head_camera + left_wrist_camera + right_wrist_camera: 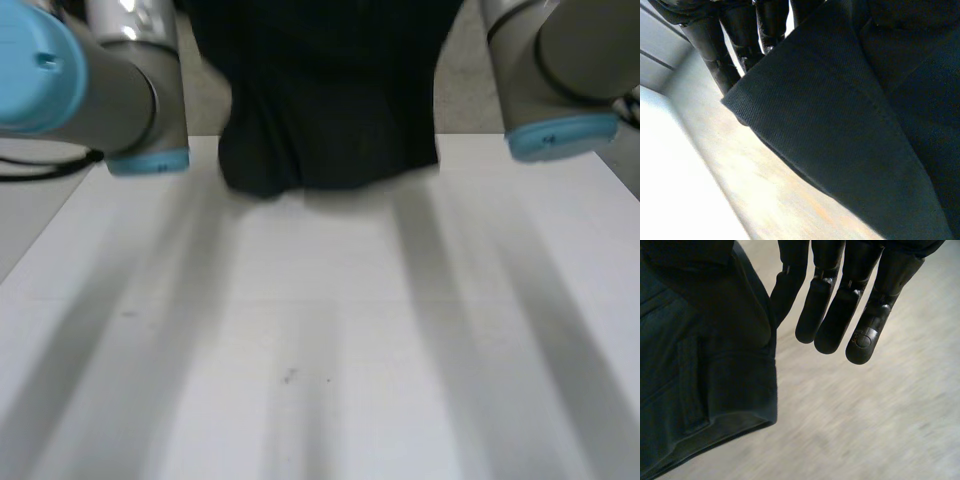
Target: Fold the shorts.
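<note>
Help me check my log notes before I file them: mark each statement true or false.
1. The shorts are dark. True.
2. They lie spread flat across the middle of the table. False: they are bunched at its far edge.
3. They are between the left arm and the right arm. True.
4. The table is black. False: it is white.
5. In the right wrist view, the shorts are beside the right hand. True.

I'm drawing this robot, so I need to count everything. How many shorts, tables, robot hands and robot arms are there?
Shorts: 1
Table: 1
Robot hands: 2, the left hand and the right hand
Robot arms: 2, the left arm and the right arm
Total: 6
</note>
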Available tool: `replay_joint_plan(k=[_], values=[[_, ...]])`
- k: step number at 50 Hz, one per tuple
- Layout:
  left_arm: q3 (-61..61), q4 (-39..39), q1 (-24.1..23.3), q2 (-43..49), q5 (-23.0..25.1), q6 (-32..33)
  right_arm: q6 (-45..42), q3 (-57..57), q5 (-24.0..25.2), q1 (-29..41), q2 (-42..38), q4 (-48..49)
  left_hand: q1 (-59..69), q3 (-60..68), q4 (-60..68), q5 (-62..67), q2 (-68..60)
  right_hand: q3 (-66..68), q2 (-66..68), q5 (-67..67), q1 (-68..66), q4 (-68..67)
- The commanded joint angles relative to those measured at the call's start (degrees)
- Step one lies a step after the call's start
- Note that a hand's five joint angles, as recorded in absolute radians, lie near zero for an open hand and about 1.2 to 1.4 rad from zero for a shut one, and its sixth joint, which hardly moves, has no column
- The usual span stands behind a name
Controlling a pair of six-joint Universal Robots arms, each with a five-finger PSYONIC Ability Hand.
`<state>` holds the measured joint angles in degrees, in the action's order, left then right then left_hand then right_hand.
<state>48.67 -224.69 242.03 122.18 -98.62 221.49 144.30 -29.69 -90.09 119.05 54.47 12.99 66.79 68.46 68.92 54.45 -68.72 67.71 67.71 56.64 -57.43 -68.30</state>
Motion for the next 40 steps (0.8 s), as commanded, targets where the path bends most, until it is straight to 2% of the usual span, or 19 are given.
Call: replay_joint_plan(k=[1, 12, 18, 21, 27, 32, 34, 35, 36, 37, 40], values=[[10.29, -5.24, -1.03, -5.72, -0.26, -2.11, -0.16, -8.19, 0.45, 0.13, 4.15, 3.62, 13.21, 11.54, 11.08, 15.55, -11.28, 12.29, 12.29, 13.36, -22.57, -11.69], [27.52, -0.49, -1.48, -4.67, -0.61, -4.84, -0.16, -24.86, 2.29, -0.22, 2.4, -0.25, 13.21, 11.54, 11.08, 15.55, -11.28, 12.29, 12.29, 13.36, -22.57, -11.69], [35.79, 2.68, -2.62, 0.86, -0.61, -6.07, -0.34, -35.34, 4.13, -0.23, -1.99, -1.74, 13.21, 11.54, 11.08, 15.55, -11.28, 12.29, 12.29, 13.36, -22.57, -11.69], [38.08, 5.66, -4.72, 3.85, -0.69, -6.07, -0.08, -40.69, 4.57, -0.31, -4.72, -3.76, 13.21, 11.54, 11.08, 15.55, -11.28, 12.29, 12.29, 13.36, -22.57, -11.69], [41.68, 15.5, -6.66, 4.04, -4.21, -6.16, 0.19, -46.68, 5.19, -0.58, -4.38, -8.06, 13.21, 11.54, 11.08, 15.55, -11.28, 12.29, 12.29, 13.36, -22.57, -11.69], [42.74, 27.1, -7.89, -0.53, -6.93, -6.43, 1.24, -53.18, 7.91, -1.63, 1.06, -12.2, 13.21, 11.54, 11.08, 15.55, -11.28, 12.29, 12.29, 13.36, -22.57, -11.69], [42.74, 30.88, -8.42, -2.29, -7.02, -6.51, 2.73, -55.2, 8.0, -2.59, 3.17, -11.77, 13.21, 11.54, 11.08, 15.55, -11.28, -2.37, -2.38, -1.3, -7.91, 2.97], [42.83, 31.85, -8.59, -2.9, -7.11, -6.6, 5.26, -57.04, 8.0, -3.64, 5.36, -10.89, 13.21, 11.54, 11.08, 15.55, -11.28, -20.93, -20.94, -19.86, 10.65, 21.53], [42.83, 33.34, -8.68, -4.3, -7.11, -7.04, 6.85, -57.67, 8.0, -4.0, 6.51, -10.45, 13.21, 11.54, 11.08, 15.55, -11.28, -27.61, -27.62, -26.54, 17.34, 28.21], [42.83, 33.96, -8.68, -5.01, -7.11, -7.48, 10.18, -59.24, 8.18, -4.7, 8.7, -9.4, 13.21, 11.54, 11.08, 15.55, -11.28, -40.34, -40.34, -39.27, 30.06, 40.94], [42.48, 35.64, -8.77, -8.69, -7.02, -10.63, 17.29, -61.79, 8.36, -5.15, 12.13, -6.94, 13.21, 11.54, 11.08, 15.55, -11.28, -49.19, -49.2, -48.12, 38.92, 49.79]])
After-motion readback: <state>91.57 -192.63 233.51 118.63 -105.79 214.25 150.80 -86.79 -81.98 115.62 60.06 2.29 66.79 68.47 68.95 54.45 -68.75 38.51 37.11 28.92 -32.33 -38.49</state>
